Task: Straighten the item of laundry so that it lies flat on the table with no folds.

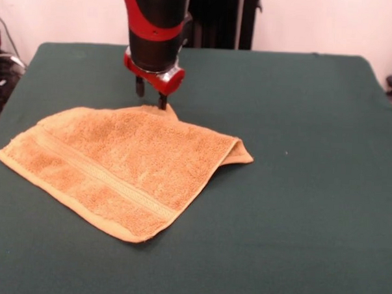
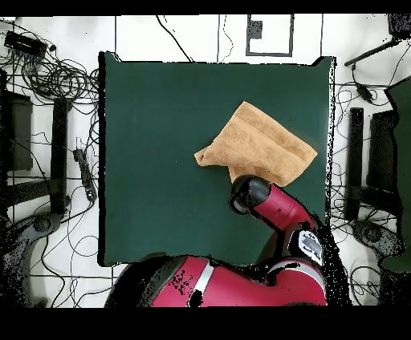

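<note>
An orange-tan towel (image 1: 117, 169) is seen lying on the dark green table (image 1: 297, 216), folded over on itself rather than spread out in a single layer. In the front view, a doubled edge is formed along the towel's right side, where an upper layer is turned back over a lower one, and a small corner of the lower layer is left sticking out to the right at the fold. A woven band is seen running across the towel parallel to its near left hem. The near corner is laid flat on the cloth-covered surface.

The red and black arm (image 1: 155, 28) is brought down from above to the towel's far edge. The end effector (image 1: 151, 94) is held at that edge, with two dark fingers (image 1: 162, 101) visible below the red collar. One finger is placed at a small raised peak of the towel's far hem; the other is set just beside it, over the table. A gap is seen between them, so the end effector is judged to be parted, and no cloth is seen clamped between the fingers.

In the overhead view, the towel (image 2: 261, 144) is shown on the right half of the table (image 2: 160, 160), well apart from the left edge, and the arm (image 2: 273, 204) is laid over the towel's lower edge, hiding the end effector.
</note>
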